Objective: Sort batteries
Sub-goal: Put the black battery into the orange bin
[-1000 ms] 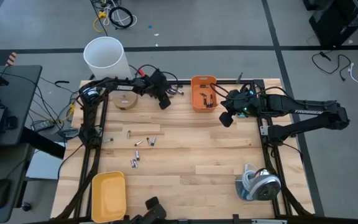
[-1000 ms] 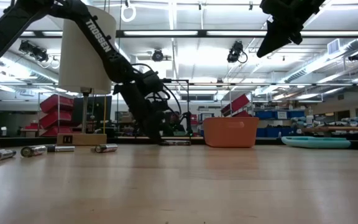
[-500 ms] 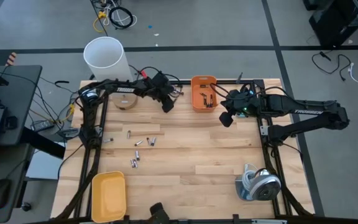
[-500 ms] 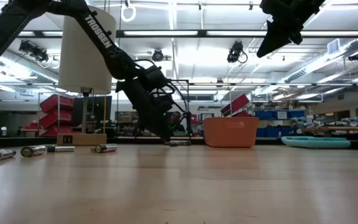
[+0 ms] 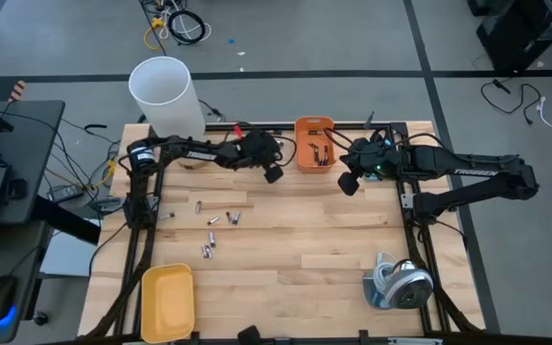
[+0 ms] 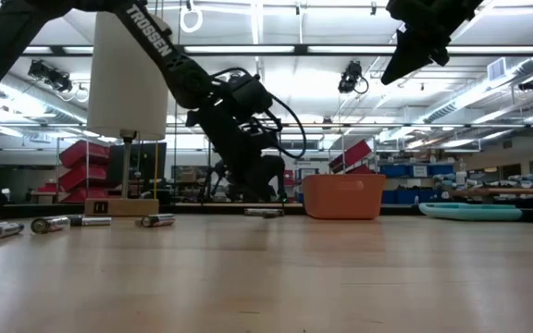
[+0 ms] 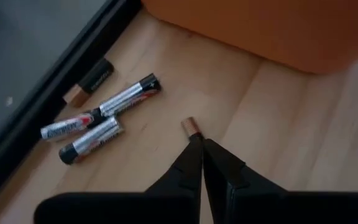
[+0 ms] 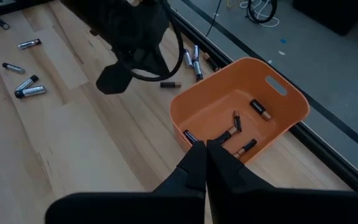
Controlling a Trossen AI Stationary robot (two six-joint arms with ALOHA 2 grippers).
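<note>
My left gripper [image 5: 274, 175] hangs just at nine o'clock of the orange bin [image 5: 314, 144], its tips nearly together beside the end of a dark, copper-capped battery [image 7: 191, 127]. Four more batteries [image 7: 95, 124] lie near it by the desk's [image 5: 333, 240] far edge. My right gripper [image 5: 349, 184] waits at three o'clock of the bin, fully closed and empty. Loose batteries [image 5: 214, 225] are scattered mid-desk; several cells [image 8: 241, 134] lie inside the bin.
</note>
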